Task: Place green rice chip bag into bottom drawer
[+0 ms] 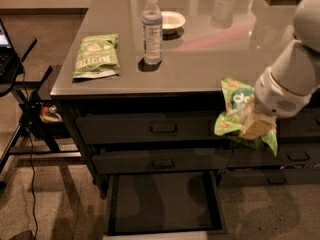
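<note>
The gripper (pixel 256 126) hangs in front of the right part of the counter (pixel 200 64), below its top edge, and is clamped on the green rice chip bag (pixel 234 108). The fingers are largely buried in the crinkled foil, so how deep the hold goes is hard to judge, though it looks firm enough to carry. The bag is in the air, level with the upper drawer (pixel 162 129) fronts, with its top corner poking up by the counter edge and a lower corner drooping to the right. The bottom drawer (pixel 165 200) is pulled out, its dark inside bare, and it lies lower and to the left of the bag. The step in hand is the carry and drop. To do it well, the arm should come away from the cabinet face first, so the bag does not drag on the handles, then travel left until the bag is over the middle of the open drawer. It should lower well inside the rim before the fingers part, because a light, floppy bag let go from high up may drift or catch on the front edge. The water bottle (pixel 152 30), the bowl (pixel 172 20) and the duller olive bag (pixel 97 56) sit up on the counter, well apart from this path.
</note>
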Tool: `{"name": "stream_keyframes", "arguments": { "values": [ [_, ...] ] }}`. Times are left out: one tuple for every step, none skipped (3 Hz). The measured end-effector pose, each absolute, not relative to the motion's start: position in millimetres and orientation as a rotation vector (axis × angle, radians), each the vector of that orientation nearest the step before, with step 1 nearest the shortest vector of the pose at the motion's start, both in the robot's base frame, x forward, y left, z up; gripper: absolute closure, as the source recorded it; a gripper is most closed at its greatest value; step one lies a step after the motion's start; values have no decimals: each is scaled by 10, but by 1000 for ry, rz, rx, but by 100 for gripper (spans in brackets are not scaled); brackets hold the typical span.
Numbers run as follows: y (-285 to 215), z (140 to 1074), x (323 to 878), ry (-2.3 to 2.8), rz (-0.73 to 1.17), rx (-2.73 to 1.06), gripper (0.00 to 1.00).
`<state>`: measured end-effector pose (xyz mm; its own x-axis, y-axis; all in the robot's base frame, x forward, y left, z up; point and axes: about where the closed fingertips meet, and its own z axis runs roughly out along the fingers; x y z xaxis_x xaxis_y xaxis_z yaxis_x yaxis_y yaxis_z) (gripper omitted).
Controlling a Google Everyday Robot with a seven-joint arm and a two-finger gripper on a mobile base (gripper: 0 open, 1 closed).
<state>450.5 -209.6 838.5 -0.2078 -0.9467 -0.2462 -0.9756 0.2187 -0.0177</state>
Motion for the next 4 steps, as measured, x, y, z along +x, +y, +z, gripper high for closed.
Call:
{"name": "stream_keyframes", "arguments": {
  "values": [
    [-2048, 8258, 4228, 2297, 312, -1825, 100],
    [-1957, 8139, 4028, 2286, 400, -1831, 100],
    [-1938, 8113, 3988, 2284, 418, -1831, 100],
    [-1870, 8005, 3946, 2279, 432, -1829, 100]
  ]
}}
